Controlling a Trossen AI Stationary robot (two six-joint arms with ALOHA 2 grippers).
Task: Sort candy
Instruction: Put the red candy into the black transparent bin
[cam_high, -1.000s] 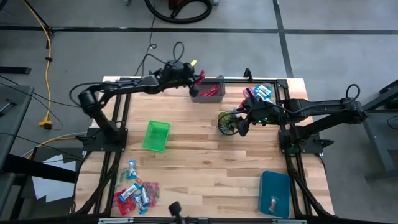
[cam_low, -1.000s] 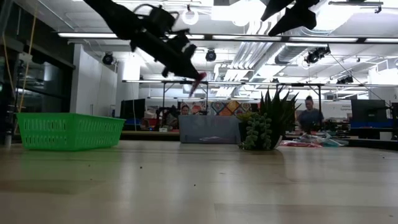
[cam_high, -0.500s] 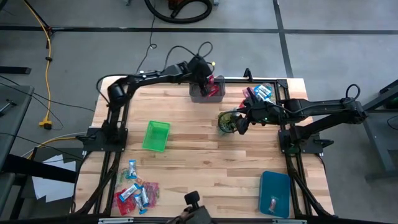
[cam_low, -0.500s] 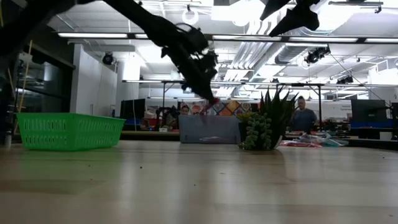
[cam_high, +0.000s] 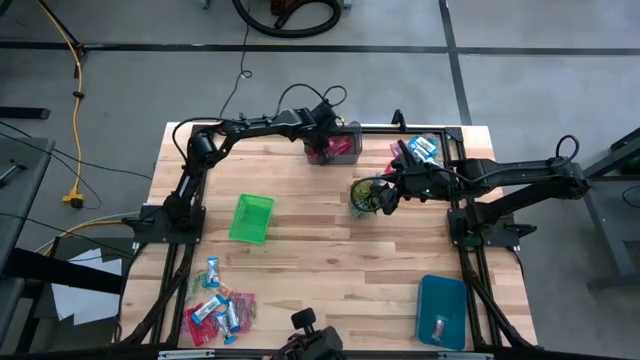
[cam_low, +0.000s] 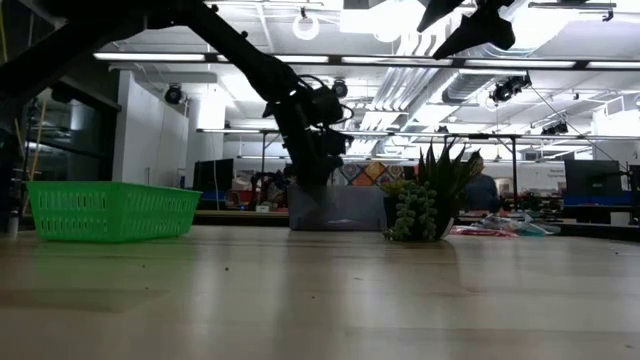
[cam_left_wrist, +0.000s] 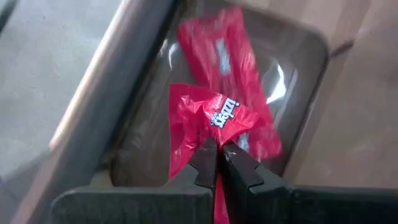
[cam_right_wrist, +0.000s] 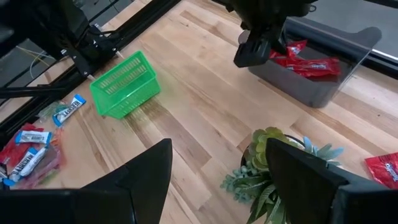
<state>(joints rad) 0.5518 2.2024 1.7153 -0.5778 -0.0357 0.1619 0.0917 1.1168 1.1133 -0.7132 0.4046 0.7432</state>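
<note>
Candy in a red crinkled wrapper (cam_left_wrist: 208, 127) hangs pinched in the left gripper (cam_left_wrist: 217, 163), jaws closed on it over the grey plastic bin (cam_high: 333, 146) holding other red sweets, evidently for release there. Right gripper (cam_right_wrist: 217, 168) waits by the spiky green plant (cam_high: 371, 195), jaws wide, empty.

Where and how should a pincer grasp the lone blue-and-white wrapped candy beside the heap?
Best grip the blue-and-white wrapped candy across its narrow middle, straight down from above: it lies flat on the wooden table, apart from the heap of wrapped candies. The left pincer holds a red wrapped candy at the grey bin; the right pincer waits by the green plant.
</note>
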